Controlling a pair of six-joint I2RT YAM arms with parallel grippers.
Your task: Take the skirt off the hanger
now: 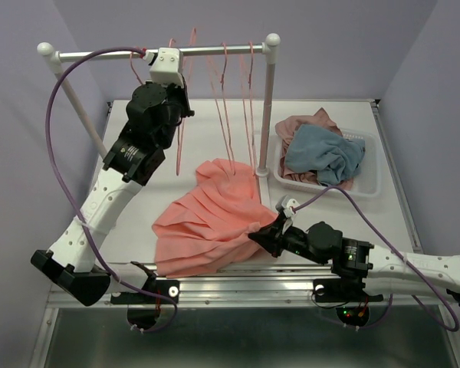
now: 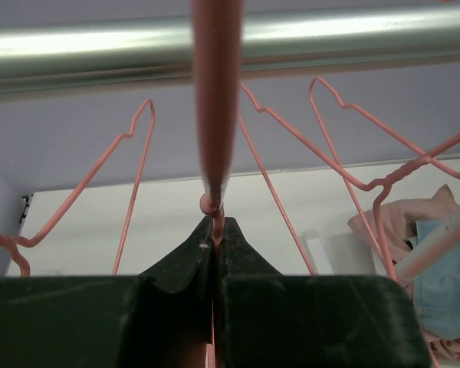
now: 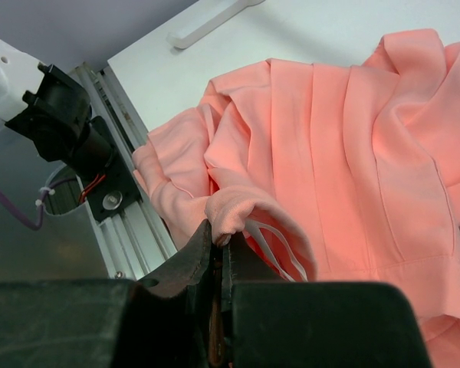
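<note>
The salmon-coral pleated skirt (image 1: 211,218) lies heaped on the table, its upper end under the hanging wire hangers. In the right wrist view the skirt (image 3: 345,146) covers the middle and right of the frame. My right gripper (image 1: 264,235) is at its near right edge, shut on a folded hem of the cloth (image 3: 220,239). My left gripper (image 1: 171,52) is up at the rail (image 1: 215,51), shut on the pink wire of a hanger (image 2: 216,230) that runs up over the rail (image 2: 330,42). The hanger's wire (image 1: 179,149) hangs below that arm. I cannot tell whether the skirt still touches any hanger.
Several other pink wire hangers (image 1: 228,100) hang from the rail. The rack's right post (image 1: 268,107) stands just beyond the skirt. A white basket (image 1: 372,184) at the right holds a mauve-pink garment (image 1: 307,126) and a grey-blue one (image 1: 326,153). The table's front rail (image 1: 238,287) lies near.
</note>
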